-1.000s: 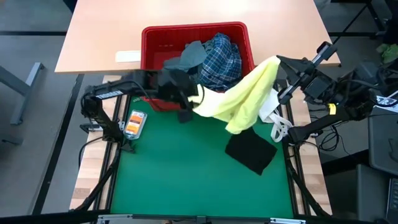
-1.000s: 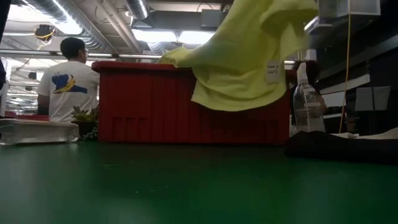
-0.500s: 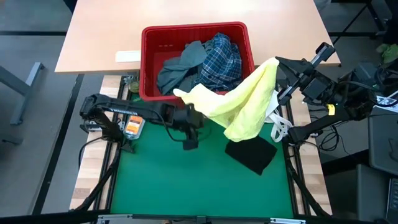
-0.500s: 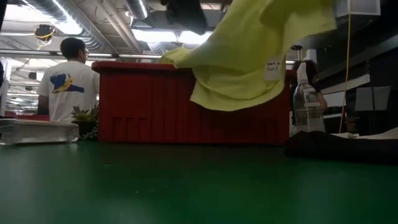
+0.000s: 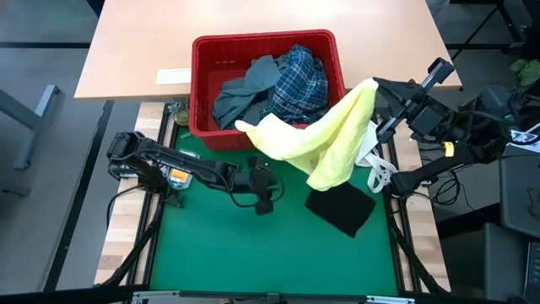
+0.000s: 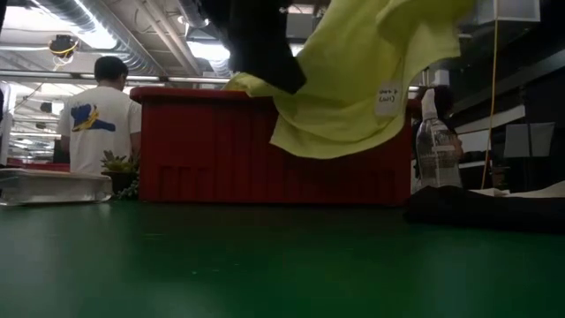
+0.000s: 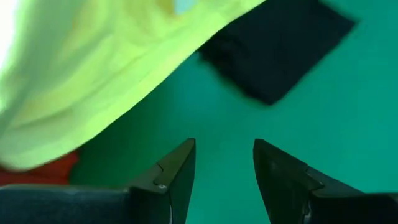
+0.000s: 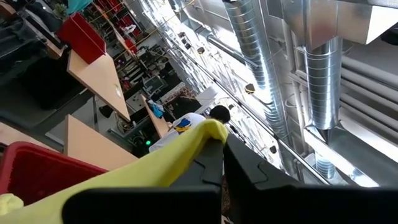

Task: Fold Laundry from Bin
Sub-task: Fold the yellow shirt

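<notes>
Near edge of the table [image 5: 211, 245]: bare green mat, nothing laid out for folding yet.

Left gripper [image 5: 263, 196] hangs well above the mat mid-table, jaws spread, nothing between them. Its wrist view looks down past the fingers [image 7: 177, 168] at the mat.

Dark navy garment [image 5: 340, 209] lies flat on the mat, right of centre, near the yellow one's hanging hem.

Right gripper [image 8: 222, 144] is up high at the table's right edge, jaws pressed together, pinching one corner of the yellow garment [image 5: 325, 139]. It hangs in the air as a sagging sling. Its far tail drapes onto the front rim of the red bin [image 5: 199, 84].

Bin sits at the back of the mat. Plaid shirt [image 5: 299, 80] and grey-blue garment [image 5: 245, 89] are inside, untouched.

Beyond the table a person [image 6: 99, 115] stands with their back turned.

Step in hand, my read: pulling the yellow piece out for spreading; not flat yet. Next move calls for the left jaws to take a free corner or edge so both arms can stretch it and lay it on open mat, clear of the navy one. Risk: the tail snags on the rim.
</notes>
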Robot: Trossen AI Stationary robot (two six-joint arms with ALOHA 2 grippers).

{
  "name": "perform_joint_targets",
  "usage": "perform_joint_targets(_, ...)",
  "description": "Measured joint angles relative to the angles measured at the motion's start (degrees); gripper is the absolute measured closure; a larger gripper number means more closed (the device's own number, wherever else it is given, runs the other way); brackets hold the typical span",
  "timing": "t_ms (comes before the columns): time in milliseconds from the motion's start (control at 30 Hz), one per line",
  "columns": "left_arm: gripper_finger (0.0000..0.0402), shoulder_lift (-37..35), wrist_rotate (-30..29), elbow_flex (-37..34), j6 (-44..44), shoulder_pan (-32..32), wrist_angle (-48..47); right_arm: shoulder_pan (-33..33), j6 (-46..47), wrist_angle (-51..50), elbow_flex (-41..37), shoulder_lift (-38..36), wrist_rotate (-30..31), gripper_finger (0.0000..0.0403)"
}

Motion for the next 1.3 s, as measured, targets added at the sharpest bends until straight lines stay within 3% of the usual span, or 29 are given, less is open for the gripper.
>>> perform_joint_targets(733, 0.0246, -0.90, -34.15, 0.04, 7.37, -2.87, -0.65, 0.00, 1.07, -2.43, -0.02, 0.00, 0.02, 0.0398)
perform_joint_targets(867, 0.0246, -0.90, -32.67, 0.04, 8.96, -1.97, -0.69, 0.00, 1.07, -2.41, -0.02, 0.00, 0.02, 0.0398)
perform_joint_targets(1000, 0.0246, -0.84, -25.50, 0.04, 9.00, 0.48, -1.08, -0.01, 1.07, -2.43, -0.02, 0.00, 0.02, 0.0398)
perform_joint_targets(1167, 0.0246, -0.83, -25.82, 0.04, 9.00, 3.61, -1.06, 0.00, 1.07, -2.43, -0.02, 0.00, 0.02, 0.0398)
perform_joint_targets(1300, 0.0289, -0.83, -21.39, 0.04, 8.98, 5.55, -0.55, -0.01, 1.07, -2.42, -0.02, 0.00, 0.02, 0.0398)
